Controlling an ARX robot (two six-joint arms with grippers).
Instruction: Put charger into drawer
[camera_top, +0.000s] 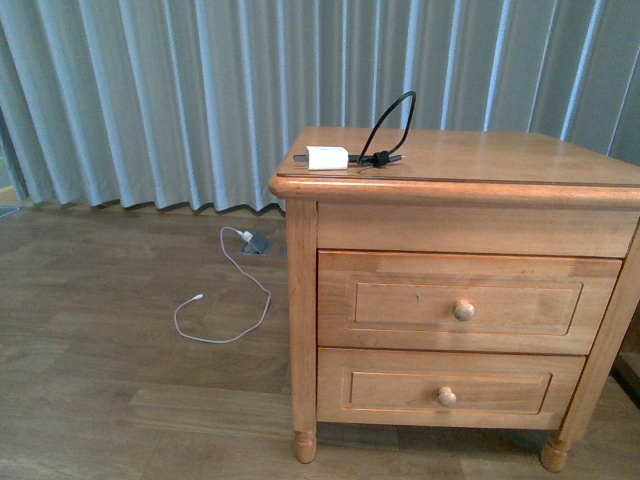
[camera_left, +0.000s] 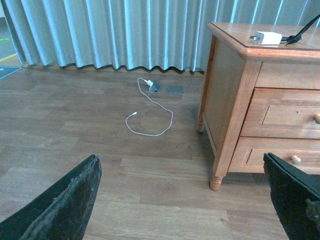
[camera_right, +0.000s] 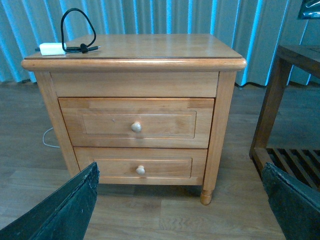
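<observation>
The charger (camera_top: 327, 157), a small white brick with a black looping cable (camera_top: 388, 125), lies near the front left corner of the nightstand top (camera_top: 500, 160). It also shows in the left wrist view, charger (camera_left: 267, 37), and the right wrist view, charger (camera_right: 52, 48). The drawer (camera_top: 465, 300), the taller upper one with a round pale knob (camera_top: 464, 310), is shut; drawer (camera_right: 136, 122). My left gripper (camera_left: 185, 205) hangs open over the floor, left of the nightstand. My right gripper (camera_right: 182, 205) is open low in front of the nightstand. Neither arm shows in the front view.
A shorter lower drawer (camera_top: 447, 388) is shut below. A thin white cable with plug (camera_top: 225, 300) lies on the wood floor by a floor socket (camera_top: 257, 243). Curtains (camera_top: 180, 90) hang behind. A dark wooden table with a slatted shelf (camera_right: 290, 100) stands right of the nightstand.
</observation>
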